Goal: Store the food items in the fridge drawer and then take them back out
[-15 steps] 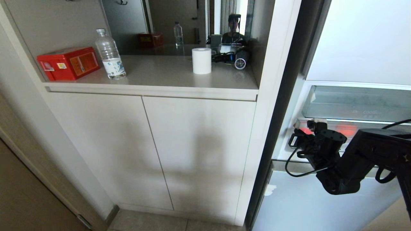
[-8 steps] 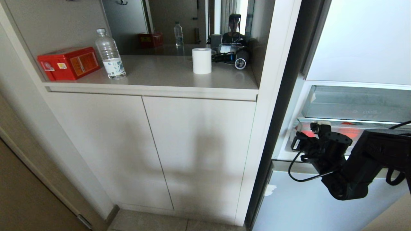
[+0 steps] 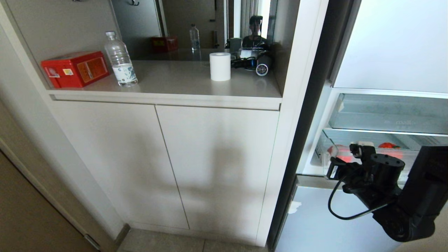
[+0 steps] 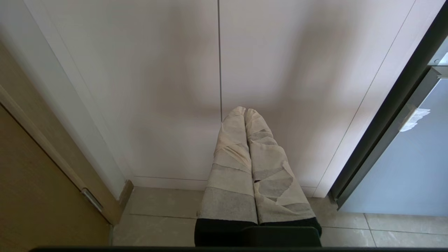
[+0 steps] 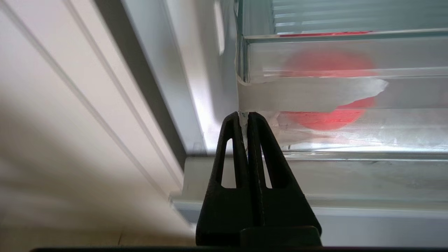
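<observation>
In the head view, the right gripper (image 3: 354, 151) is at the left front corner of the fridge drawer (image 3: 371, 140), which sits a little way out of the fridge. A red fruit (image 3: 386, 145) lies inside the drawer. On the counter (image 3: 182, 80) to the left stand a red box (image 3: 74, 68), a water bottle (image 3: 119, 60) and a white paper roll (image 3: 219, 66).

In the left wrist view, the left gripper (image 4: 245, 112) is closed with nothing in it. It points at the cupboard doors (image 4: 220, 59).

In the right wrist view, the right gripper (image 5: 247, 117) is pinched shut on the white tape (image 5: 308, 96) at the drawer (image 5: 336, 56) corner. The red fruit (image 5: 329, 66) shows blurry through the clear front wall.
</observation>
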